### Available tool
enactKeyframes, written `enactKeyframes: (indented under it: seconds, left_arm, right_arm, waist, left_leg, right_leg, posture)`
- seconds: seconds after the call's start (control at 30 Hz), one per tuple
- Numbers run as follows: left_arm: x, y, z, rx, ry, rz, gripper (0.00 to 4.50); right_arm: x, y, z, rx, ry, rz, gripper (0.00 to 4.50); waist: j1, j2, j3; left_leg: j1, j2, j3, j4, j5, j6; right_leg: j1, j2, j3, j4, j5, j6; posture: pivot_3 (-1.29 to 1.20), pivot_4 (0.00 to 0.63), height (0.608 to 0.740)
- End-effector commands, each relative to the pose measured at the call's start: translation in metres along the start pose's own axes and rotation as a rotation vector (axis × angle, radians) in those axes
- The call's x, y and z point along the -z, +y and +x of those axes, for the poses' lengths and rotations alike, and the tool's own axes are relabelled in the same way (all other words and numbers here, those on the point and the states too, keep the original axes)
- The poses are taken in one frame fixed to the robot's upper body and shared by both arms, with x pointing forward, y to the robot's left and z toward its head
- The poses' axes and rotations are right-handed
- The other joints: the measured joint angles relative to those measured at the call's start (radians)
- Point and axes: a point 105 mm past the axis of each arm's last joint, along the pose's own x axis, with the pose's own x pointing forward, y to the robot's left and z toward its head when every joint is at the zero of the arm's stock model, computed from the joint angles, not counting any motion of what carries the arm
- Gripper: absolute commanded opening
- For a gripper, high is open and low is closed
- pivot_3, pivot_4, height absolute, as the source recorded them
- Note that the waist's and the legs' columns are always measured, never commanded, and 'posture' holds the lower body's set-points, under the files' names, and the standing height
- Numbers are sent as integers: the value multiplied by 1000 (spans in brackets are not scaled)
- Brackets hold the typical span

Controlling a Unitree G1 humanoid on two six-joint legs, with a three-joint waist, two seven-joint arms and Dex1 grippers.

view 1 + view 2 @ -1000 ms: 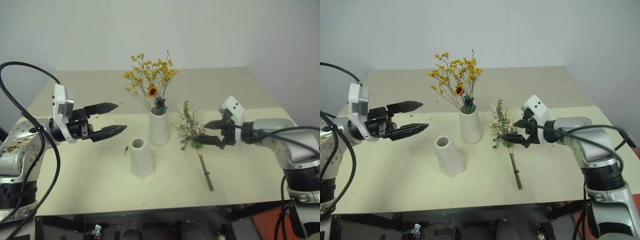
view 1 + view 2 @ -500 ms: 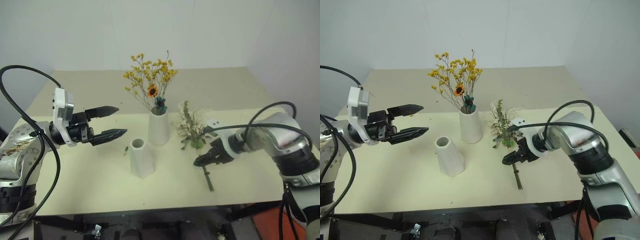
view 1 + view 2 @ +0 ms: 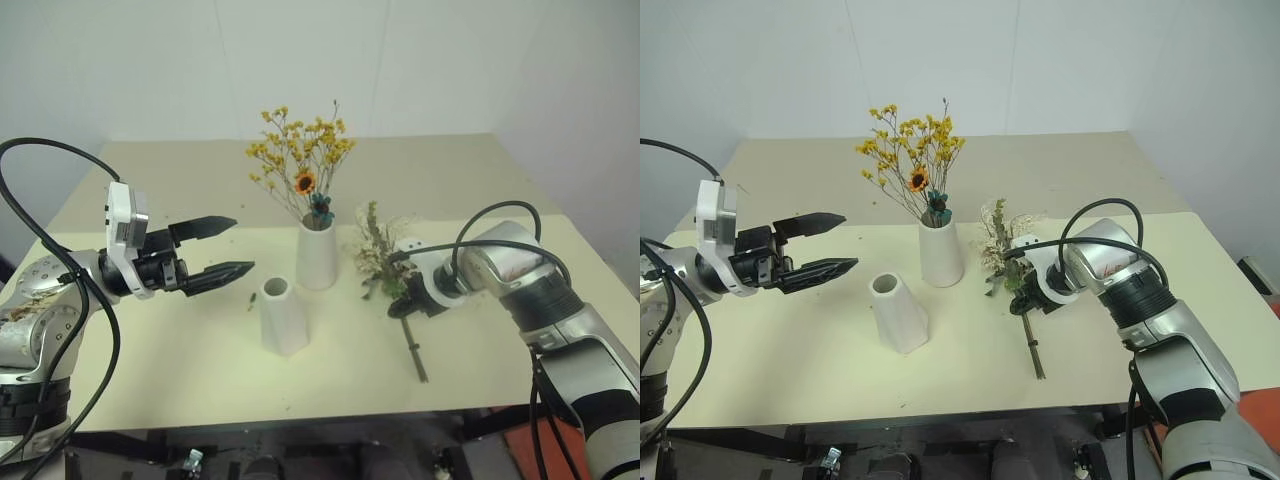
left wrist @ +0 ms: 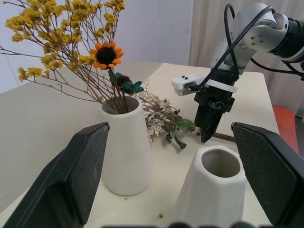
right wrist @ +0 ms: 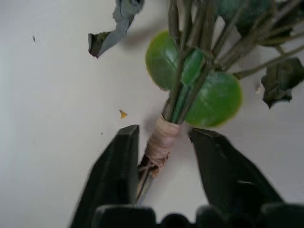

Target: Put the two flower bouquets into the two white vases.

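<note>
Right wrist view has the right gripper (image 5: 161,156) astride the taped binding of the cream-white bouquet (image 3: 380,255): one black finger touches the wrap on one side, the other stands a little off it, so the jaws are narrowed around the stems but not yet pressed tight. A second ago this gripper hung above the table (image 3: 200,370) beside the sprigs, spread wide and nearly level; it has since tipped steeply down onto the binding, just below two round, glossy green leaves. The bouquet lies flat on the matte cream table, dried sprigs bushy and pale, its brown stems trailing past the fingertips.

Left gripper (image 3: 225,248) hovers spread, unchanged, its tapered black fingers level, pointing toward the short faceted vase (image 3: 282,317), which stands empty just beyond them. Past that, the smooth tapered vase (image 3: 317,256) holds the yellow bouquet (image 3: 300,165) with its small sunflower, upright.
</note>
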Motion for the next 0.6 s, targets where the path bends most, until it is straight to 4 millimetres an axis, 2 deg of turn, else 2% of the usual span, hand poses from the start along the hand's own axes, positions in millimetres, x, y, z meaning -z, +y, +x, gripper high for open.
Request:
enactKeyframes:
  seconds: [0.03, 0.07, 0.1, 0.2, 0.37, 0.43, 0.5, 0.6]
  left_arm:
    - [-13, -3, -3, -3, -27, 41, 4500]
    - [-13, -2, -3, -4, -27, 40, 4500]
    - [-13, -2, -3, -5, -27, 40, 4500]
    - [-13, 0, -3, -2, -27, 41, 4500]
    - [-13, 2, 0, 13, -27, 40, 4500]
    - [-13, 4, 1, 22, -26, 40, 4500]
    - [-13, 5, 1, 32, -26, 39, 4500]
    - [-14, 6, 3, 46, -26, 33, 4500]
  right_arm:
    - [-17, -9, -15, 53, -74, 14, 707]
    - [-19, -12, -17, 62, -81, 31, 377]
    - [-20, -15, -19, 76, -84, 58, 243]
    - [-23, -31, -29, 117, -108, 139, 243]
    - [-27, -66, -60, 219, -222, 291, 243]
    - [-44, -84, -83, 274, -411, 344, 243]
    - [-62, -97, -106, 365, -651, 309, 243]
    - [-77, -94, -130, 367, -913, 277, 243]
  waist:
    - [1, 0, 0]
    - [1, 0, 0]
    - [1, 0, 0]
    - [0, 0, 0]
    - [1, 0, 0]
    - [1, 0, 0]
    - [2, 0, 0]
    - [-2, 0, 0]
  left_leg:
    - [0, 0, 0, 0, 0, 0]
    - [0, 0, 0, 0, 0, 0]
    - [0, 0, 0, 0, 0, 0]
    - [0, 0, 0, 0, 0, 0]
    - [-1, 0, 0, 0, 0, 0]
    - [-1, 0, 0, 0, 0, 0]
    - [-1, -1, 0, 0, 0, 0]
    - [-2, 0, 0, 0, 0, 0]
  right_leg:
    - [0, 0, 0, 0, 0, 0]
    - [0, 0, 0, 0, 0, 0]
    - [0, 0, 0, 0, 0, 0]
    - [0, 0, 0, 0, 0, 0]
    - [0, 0, 0, 0, 1, -2]
    - [0, 0, 0, 0, 1, -2]
    - [-1, 0, 0, 0, 1, -2]
    - [-3, 0, 0, 0, 1, -1]
  posture:
    - [0, 150, 740]
    - [0, 150, 740]
    - [0, 150, 740]
    - [0, 150, 740]
    - [0, 150, 740]
    - [0, 150, 740]
    - [0, 150, 740]
    - [0, 150, 740]
